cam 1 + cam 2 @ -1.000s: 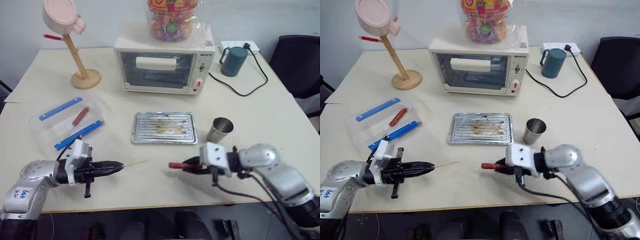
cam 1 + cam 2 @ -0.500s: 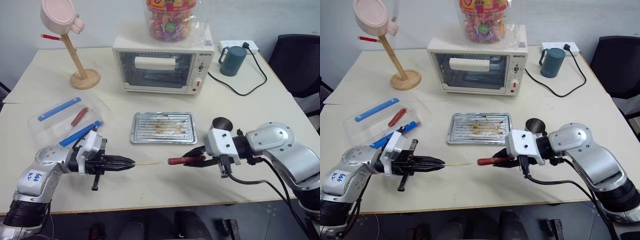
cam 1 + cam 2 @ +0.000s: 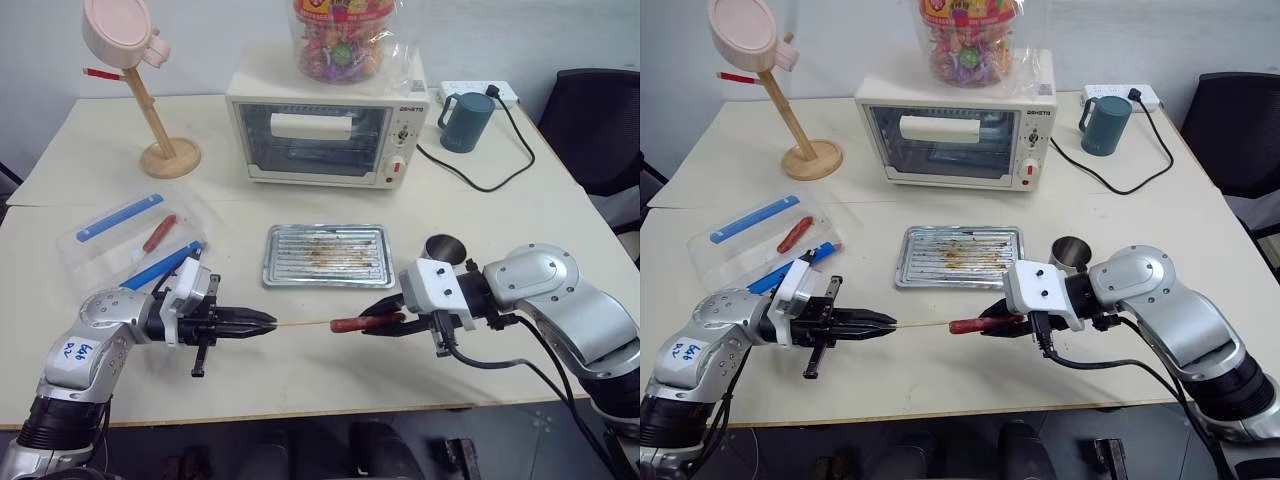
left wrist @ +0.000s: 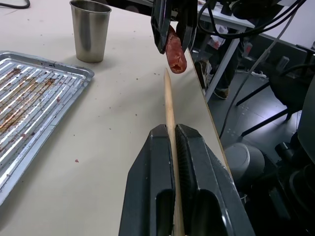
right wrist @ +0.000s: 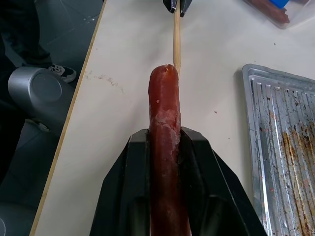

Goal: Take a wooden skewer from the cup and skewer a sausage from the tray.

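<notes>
Closing the gap from a moment ago, the left gripper (image 3: 262, 322), clamped on the wooden skewer (image 3: 305, 323), brings its tip just short of the sausage (image 3: 350, 324) pinched by the right gripper (image 3: 385, 320), near of the tray (image 3: 330, 281), so piercing looks imminent.

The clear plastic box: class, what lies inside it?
Inside the clear plastic box lies one dark-red sausage. The left arm covers its near corner.
</notes>
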### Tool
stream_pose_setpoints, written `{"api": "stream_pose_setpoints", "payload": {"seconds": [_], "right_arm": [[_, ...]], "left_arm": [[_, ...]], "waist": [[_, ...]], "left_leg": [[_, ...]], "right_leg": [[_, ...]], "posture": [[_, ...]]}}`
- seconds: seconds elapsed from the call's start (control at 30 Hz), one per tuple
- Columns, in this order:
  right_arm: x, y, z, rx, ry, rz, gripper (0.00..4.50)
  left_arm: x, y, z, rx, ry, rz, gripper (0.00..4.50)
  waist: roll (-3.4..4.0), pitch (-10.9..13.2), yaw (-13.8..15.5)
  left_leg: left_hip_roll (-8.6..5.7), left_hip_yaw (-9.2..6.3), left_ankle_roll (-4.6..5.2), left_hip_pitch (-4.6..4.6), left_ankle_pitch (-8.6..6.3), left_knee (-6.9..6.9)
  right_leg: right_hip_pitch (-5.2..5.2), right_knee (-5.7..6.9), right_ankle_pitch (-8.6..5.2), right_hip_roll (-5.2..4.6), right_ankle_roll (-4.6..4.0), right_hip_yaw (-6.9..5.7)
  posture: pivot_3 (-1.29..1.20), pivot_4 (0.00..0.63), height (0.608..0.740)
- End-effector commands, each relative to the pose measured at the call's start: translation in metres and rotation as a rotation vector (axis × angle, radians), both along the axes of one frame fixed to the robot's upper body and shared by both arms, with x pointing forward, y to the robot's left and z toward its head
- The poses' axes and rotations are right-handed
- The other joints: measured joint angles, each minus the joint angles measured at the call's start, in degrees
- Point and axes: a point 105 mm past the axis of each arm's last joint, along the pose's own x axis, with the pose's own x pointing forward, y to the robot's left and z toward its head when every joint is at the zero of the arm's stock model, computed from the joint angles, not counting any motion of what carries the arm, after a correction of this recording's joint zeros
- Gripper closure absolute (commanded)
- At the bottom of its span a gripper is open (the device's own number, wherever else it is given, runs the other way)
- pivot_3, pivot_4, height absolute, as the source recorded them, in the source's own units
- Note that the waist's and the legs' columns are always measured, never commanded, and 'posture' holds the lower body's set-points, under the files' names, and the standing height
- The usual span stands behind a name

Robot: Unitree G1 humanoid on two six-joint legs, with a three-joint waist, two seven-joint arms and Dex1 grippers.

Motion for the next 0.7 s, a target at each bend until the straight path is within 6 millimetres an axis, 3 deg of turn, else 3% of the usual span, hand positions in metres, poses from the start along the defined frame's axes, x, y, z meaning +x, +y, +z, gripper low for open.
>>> {"api": "stream_pose_setpoints", "payload": {"seconds": [0.03,0.7], "right_arm": [[-0.0025,0.0042,0.0034,0.009,-0.015,0.024,3.65],[0.0038,-0.0003,0.0008,0.011,-0.003,-0.005,3.65]], "left_arm": [[-0.0021,-0.0022,0.0035,0.001,-0.016,-0.011,4.50],[-0.0055,0.0015,0.0007,0.021,0.021,-0.012,4.50]], "waist": [[0.00,0.00,0.02],[0.00,0.00,-0.02]], "left_leg": [[0.00,0.00,0.00,0.00,0.00,0.00],[0.00,0.00,0.00,0.00,0.00,0.00]], "right_leg": [[0.00,0.00,0.00,0.00,0.00,0.00],[0.00,0.01,0.00,0.00,0.00,0.00]], "posture": [[0.00,0.150,0.740],[0.00,0.150,0.740]]}}
